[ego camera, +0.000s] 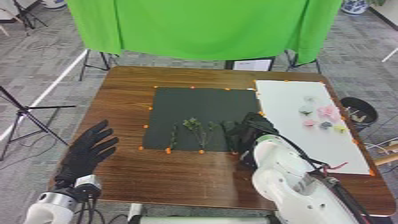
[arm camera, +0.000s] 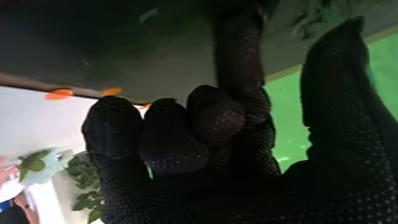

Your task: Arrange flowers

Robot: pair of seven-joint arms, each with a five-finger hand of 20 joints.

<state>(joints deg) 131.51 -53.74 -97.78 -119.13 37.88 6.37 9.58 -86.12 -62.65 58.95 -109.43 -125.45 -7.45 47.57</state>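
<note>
Fingers of the left hand are spread over the counter; those of the right hand are parted from its thumb, pinching nothing visible. The green stems lie on the black mat, left of the right hand, and the flowers sit on the white sheet to its right. A low sideways sweep could drag the thin stems out of line. Reaching into the close-set flowers, a broad gloved hand might snag a neighbour or crush petals by squeezing hard.
</note>
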